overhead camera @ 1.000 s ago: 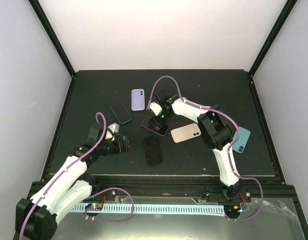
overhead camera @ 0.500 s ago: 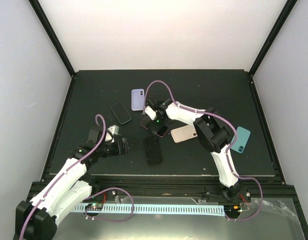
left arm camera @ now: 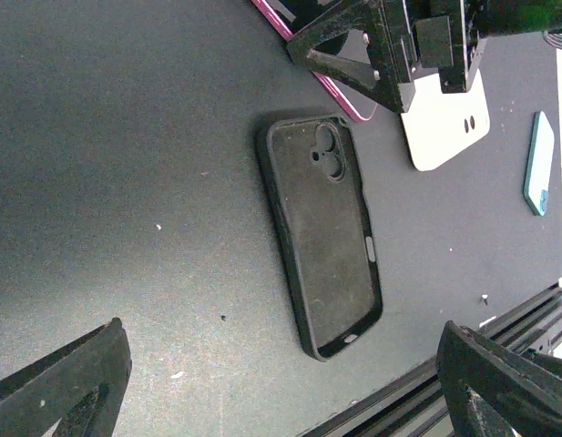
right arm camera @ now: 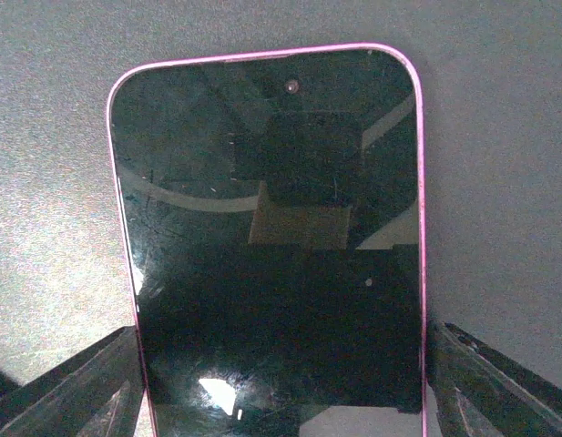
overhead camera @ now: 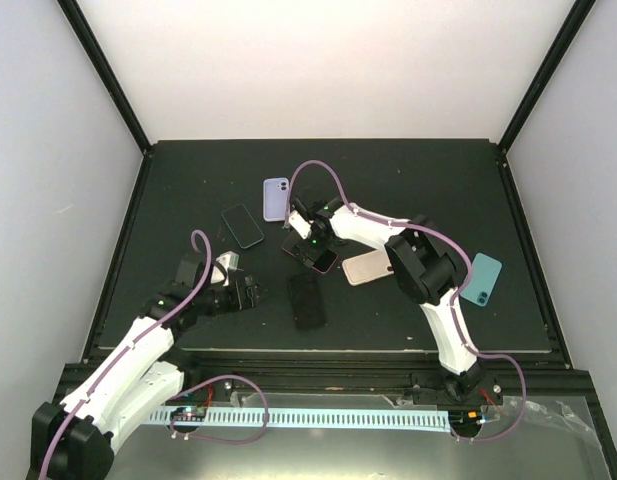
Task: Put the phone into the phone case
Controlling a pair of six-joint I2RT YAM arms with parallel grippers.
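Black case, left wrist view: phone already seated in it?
No, the black case lies open side up and empty, with its bare inner floor and camera cutout showing.

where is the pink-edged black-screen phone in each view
top external: pink-edged phone near the middle, under the right gripper
left wrist: phone at the top edge, past the empty black phone case
right wrist: phone fills the frame, screen up
shared landmark: right gripper, jaws either side of the phone
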